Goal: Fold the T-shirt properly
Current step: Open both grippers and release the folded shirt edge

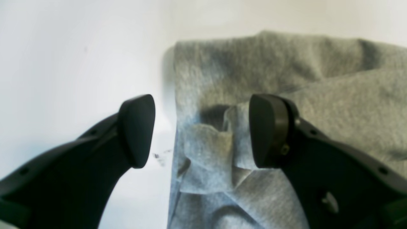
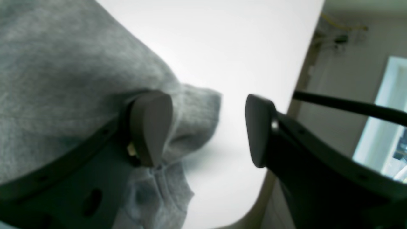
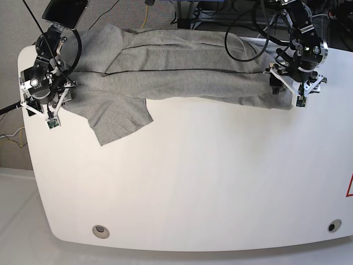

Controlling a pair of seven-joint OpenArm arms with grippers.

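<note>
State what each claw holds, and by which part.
Nothing is held. The left claw and right claw stand open at opposite ends of the T-shirt.

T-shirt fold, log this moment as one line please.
T-shirt: lengthwise band on table | left gripper: open, straddling shirt end edge | right gripper: open at opposite end | grasp: none yet

Colours and patterns observed

The T-shirt (image 3: 182, 72) was plain heather-grey, unprinted, at twelve o'clock on the white table (image 3: 209, 182). Both the left gripper (image 1: 203, 131) and the right gripper (image 2: 208, 128) had black fingers on white-framed wrists. A red mark (image 3: 349, 186) showed at three o'clock on the table edge. A yellow cable (image 3: 146, 11) lay beyond twelve o'clock.
</note>
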